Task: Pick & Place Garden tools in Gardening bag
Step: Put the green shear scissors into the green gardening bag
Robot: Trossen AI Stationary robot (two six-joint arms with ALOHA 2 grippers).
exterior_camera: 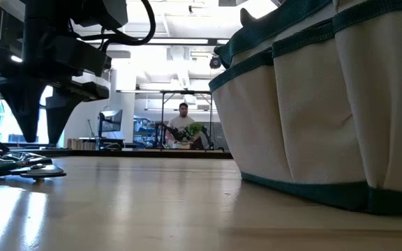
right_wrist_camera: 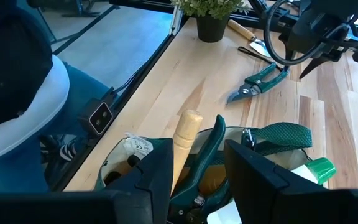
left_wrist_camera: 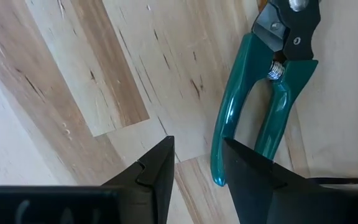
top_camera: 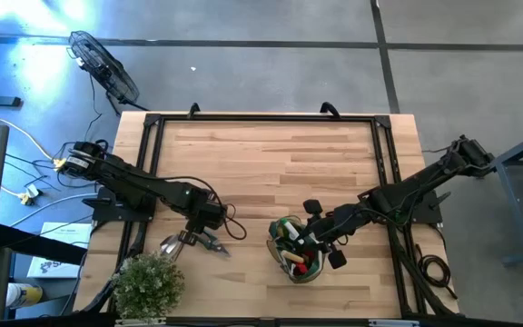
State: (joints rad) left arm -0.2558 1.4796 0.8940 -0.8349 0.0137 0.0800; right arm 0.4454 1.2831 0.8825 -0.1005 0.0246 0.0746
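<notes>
The left gripper (left_wrist_camera: 197, 168) hangs just above the table (top_camera: 271, 154), beside the potted plant (top_camera: 149, 283), its two fingers standing a narrow way apart with nothing between them. Directly ahead of it lie the green-handled pruners (left_wrist_camera: 263, 93), flat on the wood with the handle ends toward the fingertips, and a wooden-handled trowel (right_wrist_camera: 247, 32) rests close beside them, nearer the plant. The risk on this side is the gap: the fingers look barely wider than one pruner handle, so if the gripper comes down off line a fingertip could land on the smooth curved handle and skid it away, or pinch a single handle so that the tool swings when lifted. The trowel and the plant pot sit close enough that a sideways shove might push the pruners against them. The right gripper (right_wrist_camera: 194, 168) hovers over the mouth of the gardening bag (top_camera: 298, 250), its fingers likewise parted and gripping nothing. The bag already holds a wooden handle (right_wrist_camera: 185, 134), a green spray bottle (right_wrist_camera: 319, 169) and other pieces, so room inside seems tight; a further tool may catch on what stands up or on the bag's rim and tip out. The soft bag may also slide or lean if the arm over it bumps it.
</notes>
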